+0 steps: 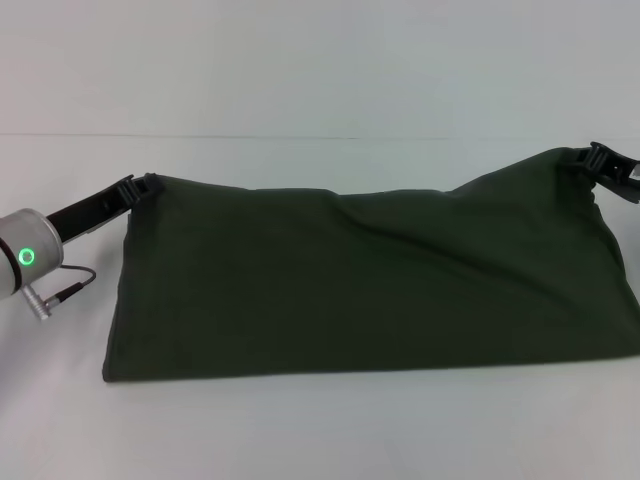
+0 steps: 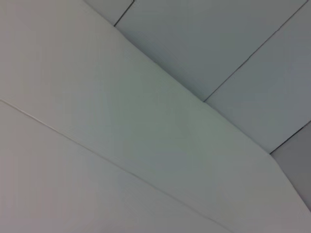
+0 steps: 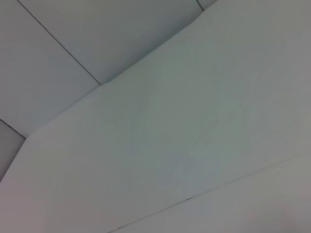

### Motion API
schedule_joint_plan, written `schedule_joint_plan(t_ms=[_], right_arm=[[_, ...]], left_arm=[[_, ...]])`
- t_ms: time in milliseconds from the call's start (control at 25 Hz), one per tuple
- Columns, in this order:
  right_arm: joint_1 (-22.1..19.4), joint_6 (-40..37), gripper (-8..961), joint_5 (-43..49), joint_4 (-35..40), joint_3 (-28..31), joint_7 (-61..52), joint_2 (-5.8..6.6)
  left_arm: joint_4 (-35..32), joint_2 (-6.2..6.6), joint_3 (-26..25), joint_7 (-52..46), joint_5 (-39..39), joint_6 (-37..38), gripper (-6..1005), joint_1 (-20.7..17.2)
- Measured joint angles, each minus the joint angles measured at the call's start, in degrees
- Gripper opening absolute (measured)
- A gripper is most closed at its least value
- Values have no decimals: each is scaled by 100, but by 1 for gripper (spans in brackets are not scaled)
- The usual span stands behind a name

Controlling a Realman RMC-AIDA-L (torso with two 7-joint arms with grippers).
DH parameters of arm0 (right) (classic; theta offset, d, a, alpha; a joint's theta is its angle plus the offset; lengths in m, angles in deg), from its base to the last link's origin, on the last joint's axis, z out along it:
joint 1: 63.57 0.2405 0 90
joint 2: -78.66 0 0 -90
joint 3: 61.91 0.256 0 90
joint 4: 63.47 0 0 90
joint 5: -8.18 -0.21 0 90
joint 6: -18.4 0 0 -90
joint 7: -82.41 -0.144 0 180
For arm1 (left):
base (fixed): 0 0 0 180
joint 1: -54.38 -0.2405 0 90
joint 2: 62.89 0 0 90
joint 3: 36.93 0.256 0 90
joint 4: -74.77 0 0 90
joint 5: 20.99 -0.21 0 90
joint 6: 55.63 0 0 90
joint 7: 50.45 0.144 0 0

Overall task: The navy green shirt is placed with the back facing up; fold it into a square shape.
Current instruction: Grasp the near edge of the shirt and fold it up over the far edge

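The navy green shirt (image 1: 370,280) is a dark olive cloth folded into a wide band across the white table. Its near edge rests on the table and its far edge is lifted. My left gripper (image 1: 148,183) is shut on the shirt's far left corner. My right gripper (image 1: 592,157) is shut on the far right corner, held a little higher. The far edge sags between the two grippers. No print shows. Both wrist views show only pale panels and seams, with no shirt and no fingers.
The white table (image 1: 320,430) runs in front of the shirt and behind it to a pale wall (image 1: 320,60). My left arm (image 1: 30,255), with a green light and a cable, lies at the table's left edge.
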Motion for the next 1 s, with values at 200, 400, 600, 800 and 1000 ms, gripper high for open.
schedule_joint_plan(t_ms=[200,400,600,800,1000], right_arm=[[-17,-83,19,-360,21,-20,114,-40],[-96,-169,19,-916,9,-25,340,-35],[-34,-20,20,-1038,-63,-29,581,-127],[23,165,20,-1042,-126,-41,671,-186],[60,314,20,-1045,-200,-41,702,-190]], left_arm=[[2,-27,4,130,373,-33,36,-60],[2,-31,4,139,619,0,35,-101],[11,-98,11,232,635,-102,35,-34],[11,-160,13,295,639,-261,35,46],[12,-207,20,307,686,-379,35,96]])
